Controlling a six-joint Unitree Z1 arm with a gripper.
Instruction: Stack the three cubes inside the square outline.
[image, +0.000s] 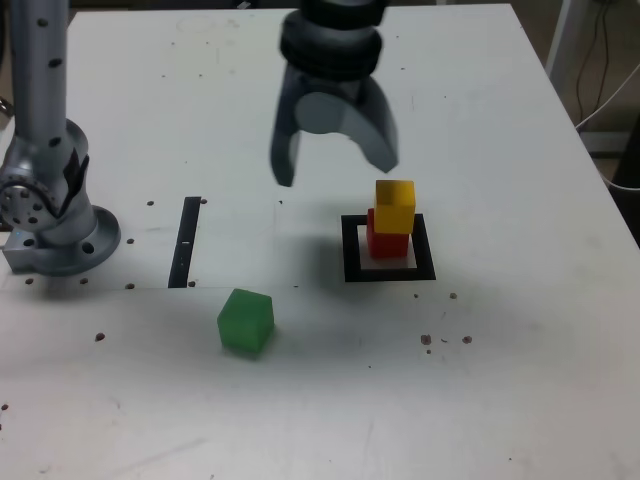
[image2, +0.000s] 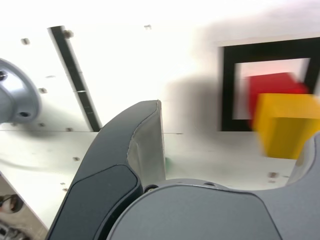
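Though matte, three blocky cubes (image: 394, 205)

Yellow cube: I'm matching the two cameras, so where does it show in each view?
Exterior view: yellow cube tops the red cube, right of centre.
Wrist view: yellow cube by the frame's edge, over red.
Shared landmark: the square outline.

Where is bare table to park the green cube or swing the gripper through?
Free: the near table in front of the green cube, and the far stretch behind the open gripper. Crowded: the square outline, holding the red cube under the yellow cube, and the arm base beside the black strip.
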